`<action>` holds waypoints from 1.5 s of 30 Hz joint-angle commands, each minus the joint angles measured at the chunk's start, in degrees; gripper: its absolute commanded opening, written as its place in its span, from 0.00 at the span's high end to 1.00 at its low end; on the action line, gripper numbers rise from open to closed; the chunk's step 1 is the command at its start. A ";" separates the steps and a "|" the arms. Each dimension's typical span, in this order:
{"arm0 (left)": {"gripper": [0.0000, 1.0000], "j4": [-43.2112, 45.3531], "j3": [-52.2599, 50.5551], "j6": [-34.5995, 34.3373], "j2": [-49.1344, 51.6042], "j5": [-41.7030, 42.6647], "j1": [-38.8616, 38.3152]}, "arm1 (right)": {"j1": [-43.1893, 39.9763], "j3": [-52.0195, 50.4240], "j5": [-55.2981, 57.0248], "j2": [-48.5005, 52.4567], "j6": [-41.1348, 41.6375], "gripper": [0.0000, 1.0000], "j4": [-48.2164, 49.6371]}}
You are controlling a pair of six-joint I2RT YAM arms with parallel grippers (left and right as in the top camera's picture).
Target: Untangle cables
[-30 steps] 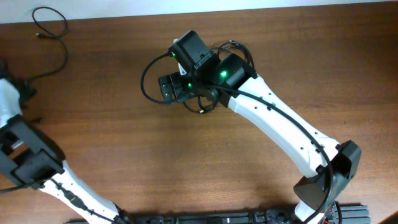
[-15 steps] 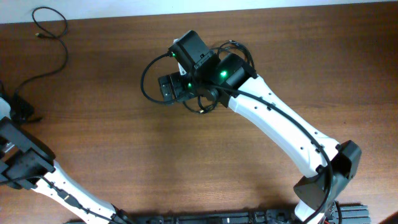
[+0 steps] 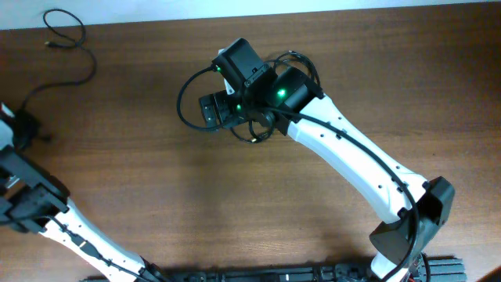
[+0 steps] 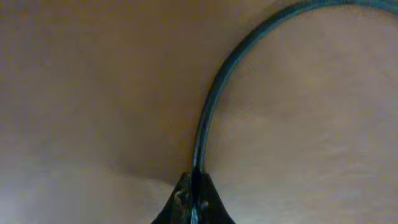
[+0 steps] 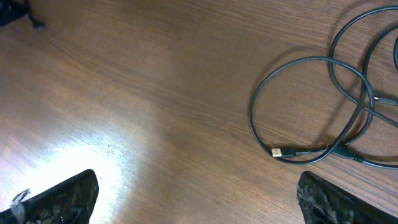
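A thin black cable (image 3: 81,77) lies at the table's far left, curling up to a small loop near the back edge. My left gripper (image 3: 21,128) is at its lower end. The left wrist view shows that gripper (image 4: 196,188) shut on this cable (image 4: 214,93), which arcs up and away to the right. A tangle of black cables (image 3: 185,103) sits mid-table under my right gripper (image 3: 210,110). In the right wrist view that gripper (image 5: 199,202) stands open over bare wood, with the looped cables (image 5: 292,65) and a USB plug (image 5: 278,152) to its upper right.
The brown wooden table (image 3: 156,204) fills the overhead view. The right arm (image 3: 352,157) reaches diagonally from the front right corner to the tangle. The left arm (image 3: 35,205) comes in along the front left edge.
My left gripper has gone from open to shut on the thin cable's lower end. That cable now bulges further to the right. The right arm has not moved.
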 commanded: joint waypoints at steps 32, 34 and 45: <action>0.07 9.53 20.68 5.22 11.61 -2.10 -24.57 | 0.31 -0.17 -0.13 2.69 -0.22 0.01 0.61; 0.11 9.53 20.68 5.20 13.60 -2.08 -24.50 | 0.31 -0.17 -0.13 2.69 -0.22 0.00 0.20; 0.90 14.51 20.68 5.20 16.00 -2.05 -24.46 | 0.31 -0.17 -0.11 2.69 -0.24 0.01 0.44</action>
